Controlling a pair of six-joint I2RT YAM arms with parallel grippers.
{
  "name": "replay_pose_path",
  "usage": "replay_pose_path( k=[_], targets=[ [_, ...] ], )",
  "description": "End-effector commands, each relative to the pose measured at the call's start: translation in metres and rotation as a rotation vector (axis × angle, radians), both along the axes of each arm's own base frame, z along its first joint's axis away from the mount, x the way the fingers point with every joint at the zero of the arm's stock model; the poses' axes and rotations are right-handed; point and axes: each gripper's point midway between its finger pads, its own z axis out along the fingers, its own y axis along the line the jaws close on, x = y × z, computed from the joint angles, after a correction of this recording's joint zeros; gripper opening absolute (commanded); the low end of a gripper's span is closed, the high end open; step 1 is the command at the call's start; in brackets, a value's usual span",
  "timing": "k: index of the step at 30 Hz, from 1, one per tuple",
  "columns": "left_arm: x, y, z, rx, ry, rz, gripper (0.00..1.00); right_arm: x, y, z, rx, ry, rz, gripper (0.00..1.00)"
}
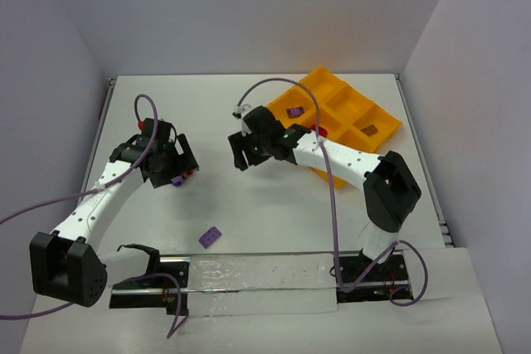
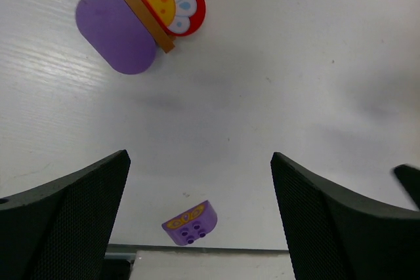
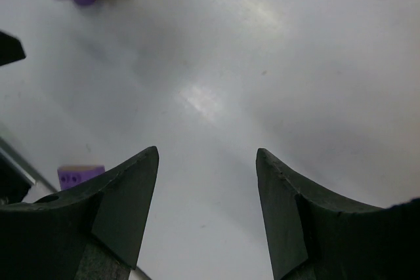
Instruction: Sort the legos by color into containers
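Top external: a purple lego (image 1: 210,237) is seen by the near edge of the surface (image 1: 274,205). The left gripper (image 2: 200,168) is spread wide and the right gripper (image 3: 207,162) partly open, both empty.

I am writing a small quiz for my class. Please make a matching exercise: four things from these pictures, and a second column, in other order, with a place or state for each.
1. brown brick
2. flower cluster
3. loose purple brick
4. right gripper

A. lying alone on the table
B. open, holding nothing
C. inside a tray compartment
D. close ahead of the left gripper

Pairs: 1-C, 2-D, 3-A, 4-B
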Motion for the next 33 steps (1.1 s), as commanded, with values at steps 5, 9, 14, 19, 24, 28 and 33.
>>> replay_pose_path(
  k=[5, 9, 14, 19, 24, 28, 33],
  targets=[
    [-0.037, -0.042, -0.013, -0.071, 0.016, -0.149, 0.87, -0.009, 0.006, -0.009, 0.013, 0.022, -0.010, 0.69],
    [-0.060, -0.050, -0.031, 0.055, 0.122, -0.181, 0.91, 0.018, -0.020, 0.000, 0.033, 0.052, -0.134, 0.70],
    [-0.089, -0.062, -0.044, 0.091, 0.229, -0.171, 0.95, 0.055, -0.081, 0.018, 0.111, 0.069, -0.327, 0.70],
    [-0.118, -0.067, -0.056, 0.166, 0.284, -0.188, 0.93, 0.066, -0.110, 0.026, 0.105, 0.039, -0.389, 0.70],
    [-0.140, -0.075, -0.073, 0.251, 0.323, -0.260, 0.93, 0.069, -0.110, 0.026, 0.114, 0.049, -0.389, 0.70],
    [-0.138, -0.070, -0.079, 0.300, 0.313, -0.255, 0.95, 0.070, -0.107, 0.024, 0.118, 0.056, -0.379, 0.70],
    [-0.140, -0.067, -0.091, 0.319, 0.329, -0.257, 0.95, 0.069, -0.108, 0.022, 0.110, 0.060, -0.378, 0.70]
  ],
)
